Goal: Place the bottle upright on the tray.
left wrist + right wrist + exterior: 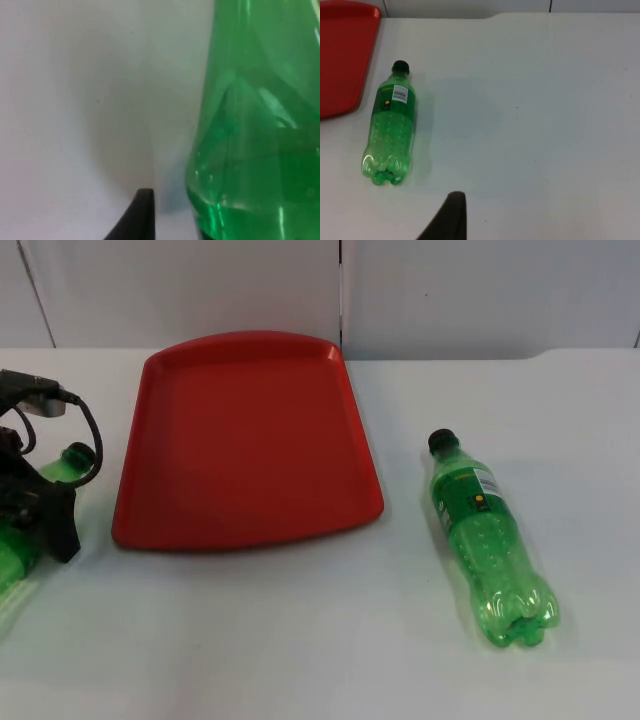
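At the tabletop's left edge, the left pincer (40,515) is sitting down over a green bottle (40,502) lying on its side there; whether its fingers are clenched on the plastic I cannot tell. The left wrist view is showing the clear green wall (260,125) right beside the fingertip.

The red tray (245,440) is lying toward the far edge, left of centre, nothing on it.

A second green bottle (490,540) is lying well apart to the tray's right, black cap (442,441) pointing to the far edge, lobed base to the near edge. The right pincer (447,220) is waiting above the bare tabletop near it; state not readable.

Handling guess: looks empty, so light, thin-walled, slick and prone to rolling or denting. Best taken across the ribbed body below the label.
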Controlling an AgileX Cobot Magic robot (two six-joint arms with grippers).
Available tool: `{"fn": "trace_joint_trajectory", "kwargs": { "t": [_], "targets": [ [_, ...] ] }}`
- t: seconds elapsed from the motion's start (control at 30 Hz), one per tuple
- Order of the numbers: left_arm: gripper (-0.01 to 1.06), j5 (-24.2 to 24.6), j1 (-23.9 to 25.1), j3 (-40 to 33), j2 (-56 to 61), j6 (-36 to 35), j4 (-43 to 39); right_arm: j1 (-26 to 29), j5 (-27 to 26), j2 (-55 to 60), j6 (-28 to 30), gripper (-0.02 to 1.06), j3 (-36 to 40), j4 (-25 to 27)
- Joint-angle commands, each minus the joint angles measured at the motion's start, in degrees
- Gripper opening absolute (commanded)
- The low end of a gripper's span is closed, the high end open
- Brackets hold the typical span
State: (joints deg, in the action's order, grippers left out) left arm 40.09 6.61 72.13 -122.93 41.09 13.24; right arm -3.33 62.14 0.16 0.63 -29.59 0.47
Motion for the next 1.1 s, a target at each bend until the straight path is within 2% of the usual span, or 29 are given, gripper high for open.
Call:
{"fn": "trace_joint_trajectory", "kwargs": {
  "t": [0.0,0.07,0.1,0.27,0.3,0.37,0.4,0.7,0.8,0.9,1.07],
  "targets": [
    [0.9,0.14,0.13,0.27,0.01,0.01,0.71,0.4,-0.39,-0.16,0.24,1.05,0.16,0.24],
    [0.7,0.99,0.13,0.27,0.01,-0.5,0.71,0.4,-0.39,-0.16,0.24,1.05,0.16,0.24],
    [0.7,0.99,0.13,0.27,0.01,-0.5,0.71,0.4,-0.39,-0.16,0.24,1.05,0.16,0.24],
    [0.22,4.43,0.13,0.27,0.23,-0.62,0.71,0.4,-0.39,-0.16,0.24,1.05,0.16,0.24],
    [0.22,4.43,0.13,0.27,0.23,-0.62,0.71,0.4,-0.39,-0.16,0.24,1.05,0.16,0.24],
    [0.03,5.82,0.13,0.27,0.7,-0.86,1.1,0.4,-0.39,-0.16,0.24,1.05,0.16,0.24],
    [0.0,6.27,0.13,0.27,1.09,-0.86,1.09,0.4,-0.39,-0.16,0.24,1.05,0.16,0.24],
    [0.0,9.46,0.13,0.27,9.49,-1.48,3.3,0.4,-0.39,-0.16,0.24,1.05,0.16,0.24],
    [0.0,9.85,0.13,0.27,14.75,-1.15,7.35,0.4,-0.39,-0.16,0.24,1.05,0.16,0.24],
    [0.0,9.57,0.13,0.27,21.6,2.69,15.64,0.4,-0.39,-0.16,0.24,1.05,0.16,0.24],
    [0.0,6.16,0.13,0.27,30.51,7.67,26.05,0.4,-0.39,-0.16,0.24,1.05,0.16,0.24]
  ]
}}
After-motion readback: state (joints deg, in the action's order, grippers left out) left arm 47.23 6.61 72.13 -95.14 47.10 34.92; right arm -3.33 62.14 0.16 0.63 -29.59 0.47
